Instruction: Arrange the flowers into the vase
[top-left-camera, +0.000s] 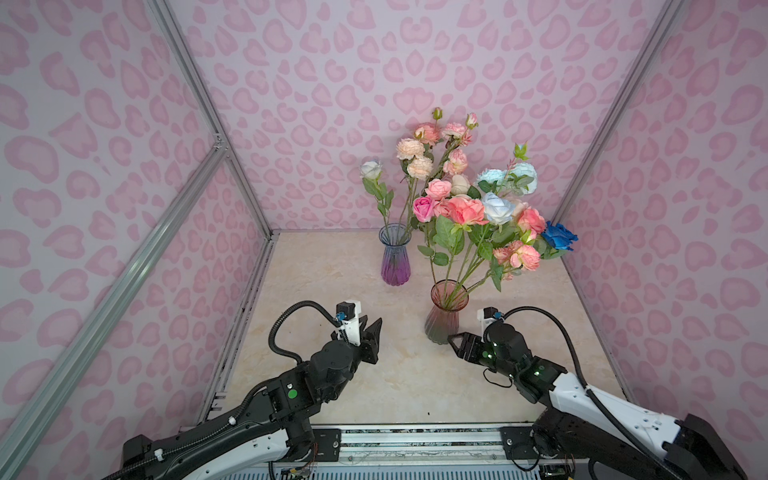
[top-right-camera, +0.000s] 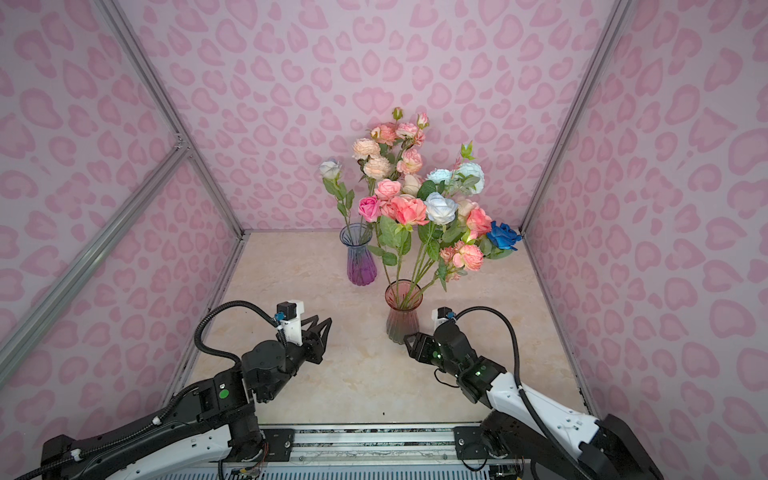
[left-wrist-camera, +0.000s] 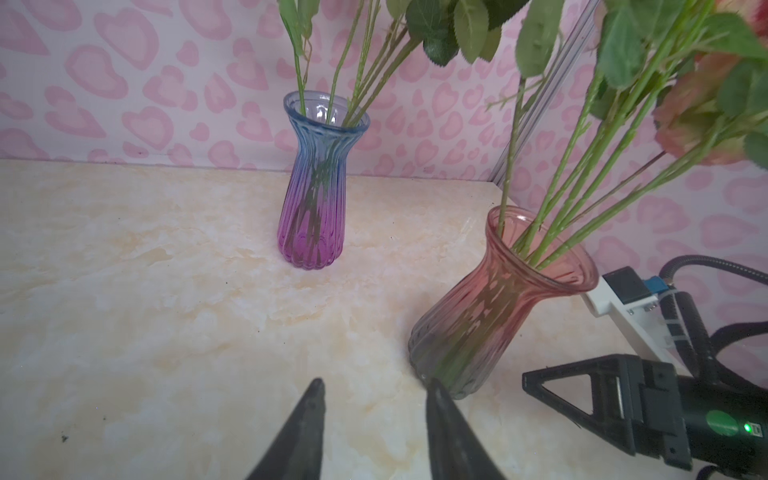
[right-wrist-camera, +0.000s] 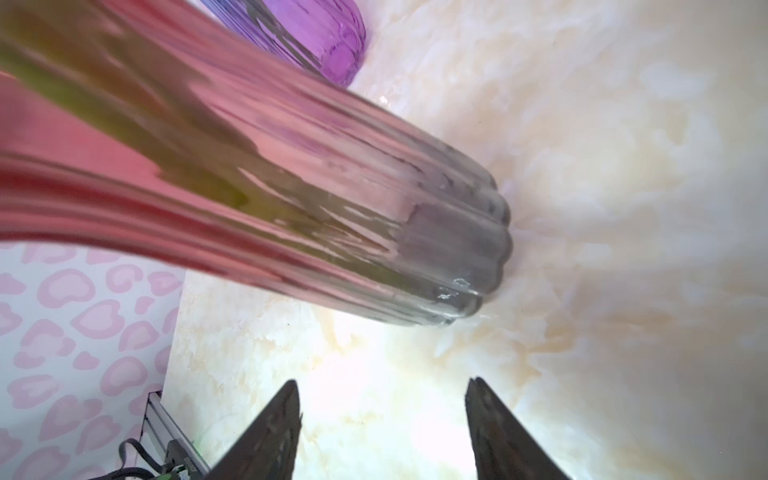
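You face a cream marbled tabletop boxed in by pink heart-print walls. The flowers stand in 2 ribbed glass vases: the blue-purple vase behind, the pink vase nearer. Both top views show the blooms (the right wrist view gives only glass and stems). The left gripper is spread and empty. The right gripper is also spread and empty, near the pink vase's base.
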